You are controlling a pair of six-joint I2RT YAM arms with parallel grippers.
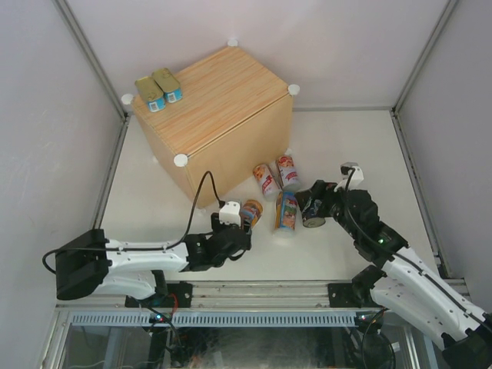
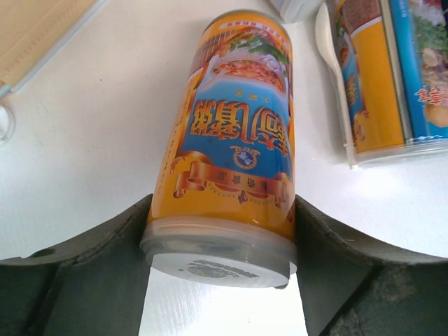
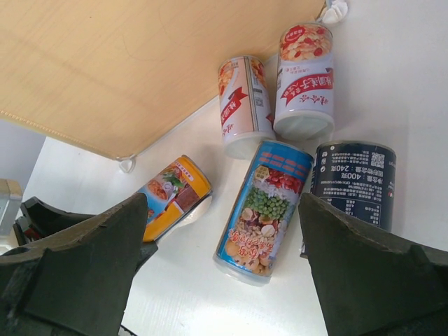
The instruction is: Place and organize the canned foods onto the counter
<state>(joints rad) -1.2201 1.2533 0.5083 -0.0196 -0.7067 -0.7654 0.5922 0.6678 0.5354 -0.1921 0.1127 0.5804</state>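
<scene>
My left gripper point(image 2: 222, 217) has closed on the orange can point(image 2: 234, 133). My two dark fingers press against its opposite sides, just above the clear plastic lid. The can is held tilted with its lid end raised off the white table point(image 1: 346, 146), its far end pointing toward the wooden counter point(image 1: 223, 100). It is near the front corner of the counter, below the white knob point(image 1: 181, 160).

My right gripper point(image 3: 222, 210) is spread wide and holds nothing. It hangs over the group of cans on the table. Seen from its wrist, the blue can point(image 3: 266, 203) and the dark can point(image 3: 353, 182) show between its fingers. Both lie side by side and very close together; I cannot tell whether they touch. Just beyond them, two red-and-white cans point(image 3: 241, 105) point(image 3: 304, 80) lie next to each other, close to the front face of the counter.

Two flat tins point(image 1: 150, 94) point(image 1: 167, 84) rest on top of the counter, side by side at its far left corner. The other five cans are all down in front of it.
</scene>
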